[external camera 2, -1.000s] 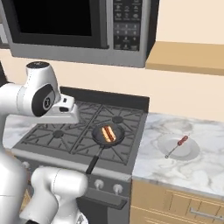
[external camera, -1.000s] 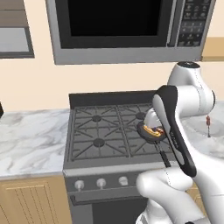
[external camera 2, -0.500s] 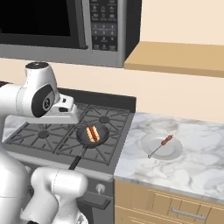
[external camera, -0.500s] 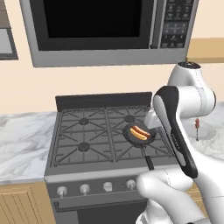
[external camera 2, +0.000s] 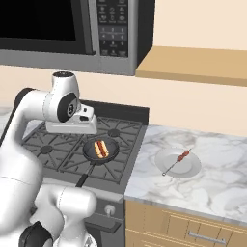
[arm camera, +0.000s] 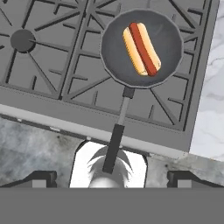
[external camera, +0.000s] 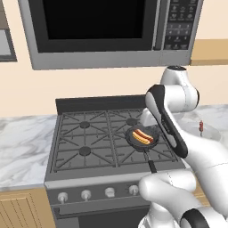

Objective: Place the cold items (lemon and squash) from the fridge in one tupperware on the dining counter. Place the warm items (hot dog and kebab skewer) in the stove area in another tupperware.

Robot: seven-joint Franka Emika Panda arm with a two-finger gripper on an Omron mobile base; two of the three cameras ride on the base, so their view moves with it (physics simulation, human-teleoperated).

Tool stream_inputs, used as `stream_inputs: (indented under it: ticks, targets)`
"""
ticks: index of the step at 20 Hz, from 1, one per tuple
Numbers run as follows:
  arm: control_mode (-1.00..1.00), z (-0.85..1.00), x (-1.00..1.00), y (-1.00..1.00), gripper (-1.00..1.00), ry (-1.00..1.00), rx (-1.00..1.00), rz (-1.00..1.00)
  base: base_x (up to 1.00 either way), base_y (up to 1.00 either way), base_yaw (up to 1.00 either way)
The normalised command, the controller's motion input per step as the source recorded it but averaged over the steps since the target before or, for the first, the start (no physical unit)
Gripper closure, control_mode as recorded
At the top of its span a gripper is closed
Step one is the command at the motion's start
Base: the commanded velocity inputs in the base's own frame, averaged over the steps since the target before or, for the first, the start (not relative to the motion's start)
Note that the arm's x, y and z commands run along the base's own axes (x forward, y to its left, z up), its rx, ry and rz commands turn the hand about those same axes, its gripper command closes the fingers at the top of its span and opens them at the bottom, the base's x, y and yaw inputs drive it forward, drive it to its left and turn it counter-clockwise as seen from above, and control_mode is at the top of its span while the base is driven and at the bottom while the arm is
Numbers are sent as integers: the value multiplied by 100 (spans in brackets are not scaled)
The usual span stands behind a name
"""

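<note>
A hot dog [external camera: 142,136] [external camera 2: 100,148] [arm camera: 141,43] lies in a dark frying pan [external camera: 133,141] [external camera 2: 89,153] [arm camera: 170,48] on the stove's front right burner. The kebab skewer [external camera 2: 181,157] [external camera: 201,126] rests on a white plate [external camera 2: 190,168] on the marble counter right of the stove. My gripper [arm camera: 112,178] hangs open and empty above the stove's front edge, looking down at the pan's handle [arm camera: 118,135]. In the right base view my hand [external camera 2: 72,126] hovers just left of the pan. Lemon, squash, fridge, tupperware and dining counter are out of view.
A microwave [external camera: 98,26] [external camera 2: 62,24] hangs over the gas stove [external camera: 84,142] [external camera 2: 53,144]. Marble counter [external camera: 22,142] [external camera 2: 217,183] flanks the stove on both sides. A wooden shelf [external camera 2: 193,65] sits above the right counter, with drawers [external camera 2: 193,226] below it.
The whole picture has slid left, so the base has driven to the right; most of that shift came early. The gripper stays open above the stove. Pan, hot dog and skewer lie unchanged.
</note>
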Motion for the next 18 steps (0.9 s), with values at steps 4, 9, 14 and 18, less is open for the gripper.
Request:
stream_inputs:
  ticks: [4, 9, 14, 18]
  targets:
    - [-100, -42, 36, -6, -100, 0, 0, 0, 0, 0, 0]
    - [-100, -21, 13, 0, -100, 4, -1, 0, 0, 0, 0]
    - [-100, -41, 44, -19, -100, 0, 0, 8, 0, 0, 0]
    - [-100, -38, 39, -21, -100, -8, 0, 13, 0, 0, 0]
